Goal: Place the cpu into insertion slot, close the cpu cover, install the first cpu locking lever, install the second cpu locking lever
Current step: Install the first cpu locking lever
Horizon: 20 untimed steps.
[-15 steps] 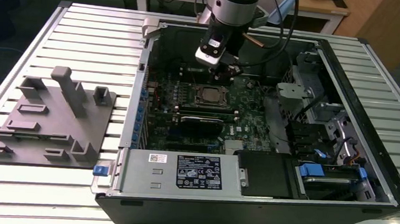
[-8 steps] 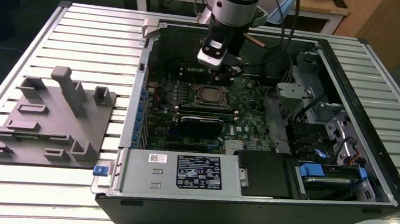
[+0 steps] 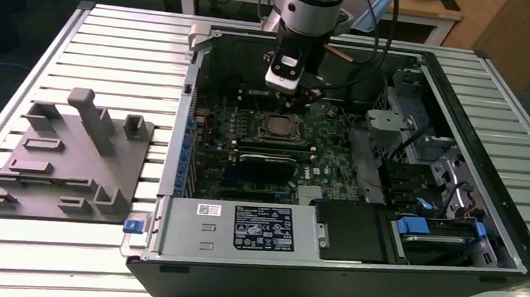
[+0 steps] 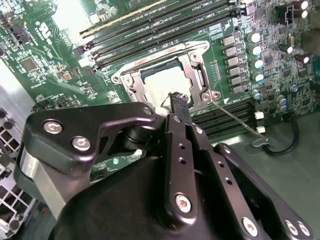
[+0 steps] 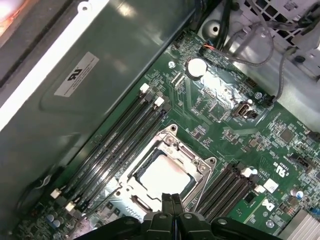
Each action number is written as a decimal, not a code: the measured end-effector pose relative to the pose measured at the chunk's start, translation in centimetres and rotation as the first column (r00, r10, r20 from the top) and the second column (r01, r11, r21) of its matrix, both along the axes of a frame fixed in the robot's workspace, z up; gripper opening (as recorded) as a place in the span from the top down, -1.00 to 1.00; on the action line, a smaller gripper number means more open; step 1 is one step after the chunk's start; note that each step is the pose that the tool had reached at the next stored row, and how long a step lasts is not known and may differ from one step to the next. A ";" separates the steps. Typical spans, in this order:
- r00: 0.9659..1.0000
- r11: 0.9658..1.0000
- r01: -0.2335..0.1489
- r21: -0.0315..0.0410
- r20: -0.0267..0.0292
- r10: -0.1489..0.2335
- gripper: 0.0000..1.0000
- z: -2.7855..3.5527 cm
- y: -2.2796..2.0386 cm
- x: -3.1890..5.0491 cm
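Pincer [image 5: 171, 197] closed, tips over seated cpu [image 5: 162, 175]

An open computer case [image 3: 511, 229] lies on the slatted table [image 3: 114, 40], with a fixture plate [image 3: 68, 156] beside it on the exterior view's left. Inside, on the motherboard [image 3: 215, 127], the cpu [image 5: 162, 175] sits framed by the cpu cover [image 5: 197, 165], memory slots [image 5: 115, 145] flanking both sides.
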<state>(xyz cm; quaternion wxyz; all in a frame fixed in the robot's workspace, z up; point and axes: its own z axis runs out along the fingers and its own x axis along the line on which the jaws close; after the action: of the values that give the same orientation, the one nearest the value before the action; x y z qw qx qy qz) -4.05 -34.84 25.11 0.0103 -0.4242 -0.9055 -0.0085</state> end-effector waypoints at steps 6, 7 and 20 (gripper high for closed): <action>0.998 0.998 -0.068 0.000 0.000 0.068 0.79 -0.02 -0.02 -0.01; 0.997 0.997 -0.083 0.000 0.000 0.083 0.79 -0.03 -0.02 0.00; 0.993 0.993 -0.120 0.000 0.000 0.120 0.79 -0.05 -0.02 0.00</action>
<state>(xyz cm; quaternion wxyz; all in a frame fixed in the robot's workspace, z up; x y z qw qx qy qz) -4.05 -34.86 25.06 0.0108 -0.3689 -0.9294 -0.0078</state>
